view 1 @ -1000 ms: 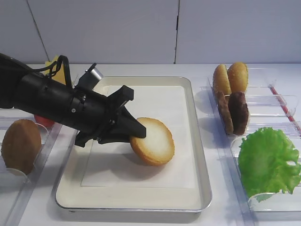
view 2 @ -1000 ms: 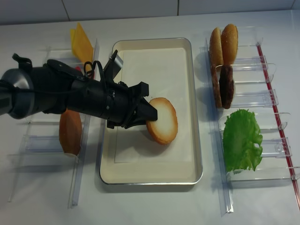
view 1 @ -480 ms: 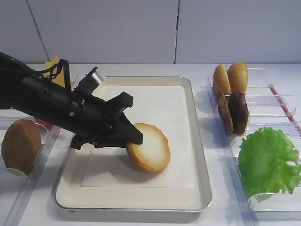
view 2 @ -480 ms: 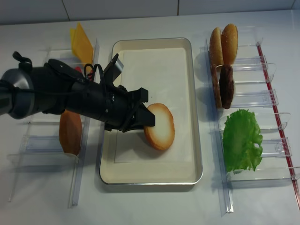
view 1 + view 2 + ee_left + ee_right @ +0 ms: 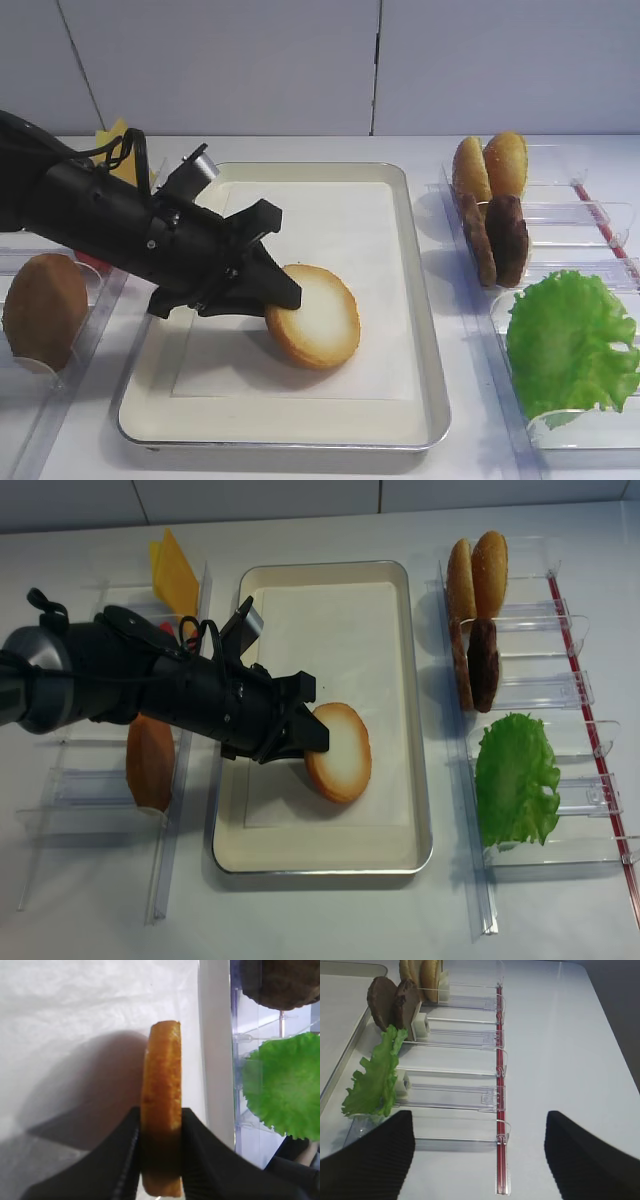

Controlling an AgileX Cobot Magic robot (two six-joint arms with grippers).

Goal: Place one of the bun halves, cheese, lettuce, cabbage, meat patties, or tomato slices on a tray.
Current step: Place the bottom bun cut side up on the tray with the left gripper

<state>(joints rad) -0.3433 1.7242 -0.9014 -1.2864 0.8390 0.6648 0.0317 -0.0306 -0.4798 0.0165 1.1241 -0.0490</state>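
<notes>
My left gripper is shut on the rim of a bun half, pale face up and tilted. The bun's lower edge is at the white paper liner inside the silver tray. Cheese stands at the back left. Meat patties and lettuce stand in holders to the right. Tomato slices are mostly hidden behind the arm; no cabbage shows. My right gripper is open over bare table.
An all-brown domed bun half leans in the left clear holder. Golden glossy bun halves stand at the back right. Clear plastic holders flank the tray on both sides, with a red strip on the right one only.
The left gripper has carried the bun half down and slightly left, towards the paper liner. Its grip has not visibly changed. Nothing else moved.
</notes>
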